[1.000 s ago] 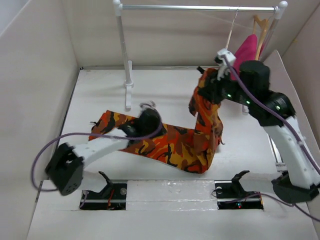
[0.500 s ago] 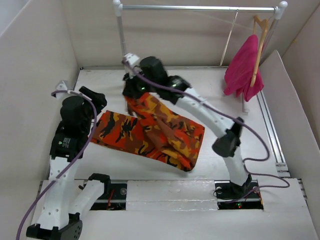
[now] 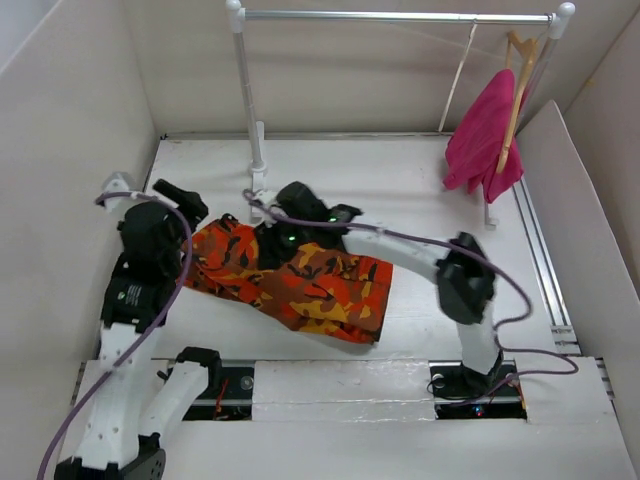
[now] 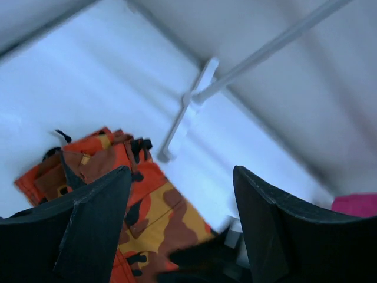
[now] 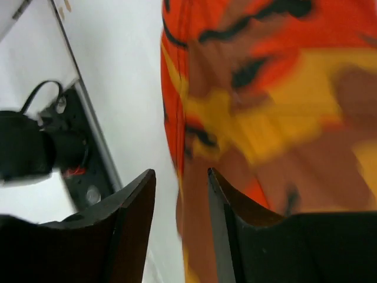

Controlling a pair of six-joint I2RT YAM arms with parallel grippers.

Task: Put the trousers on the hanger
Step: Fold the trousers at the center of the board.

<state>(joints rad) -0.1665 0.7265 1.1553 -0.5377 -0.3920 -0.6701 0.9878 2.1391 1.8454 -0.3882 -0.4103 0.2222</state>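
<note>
The camouflage trousers (image 3: 310, 285) lie folded in a heap on the white table, left of centre. My right gripper (image 3: 268, 243) reaches far left and sits low over their upper left part. In the right wrist view its jaws (image 5: 181, 174) stand a little apart over the trousers' edge (image 5: 265, 88), with no cloth pinched. My left gripper (image 3: 183, 200) is raised at the trousers' left end, wide open and empty (image 4: 181, 177), with the trousers (image 4: 147, 212) below it. The thin cream hanger (image 3: 458, 75) hangs edge-on from the rail at the back right.
A white rack's rail (image 3: 400, 16) spans the back, and its left post and foot (image 3: 255, 150) stand just behind the trousers. A magenta garment (image 3: 485, 130) hangs on a tan wooden hanger (image 3: 515, 80) at the right end. Cardboard walls enclose the table.
My right arm has swung from the back right to the left with the trousers and lowered them into a folded heap. My left arm has lifted off the cloth to the left.
</note>
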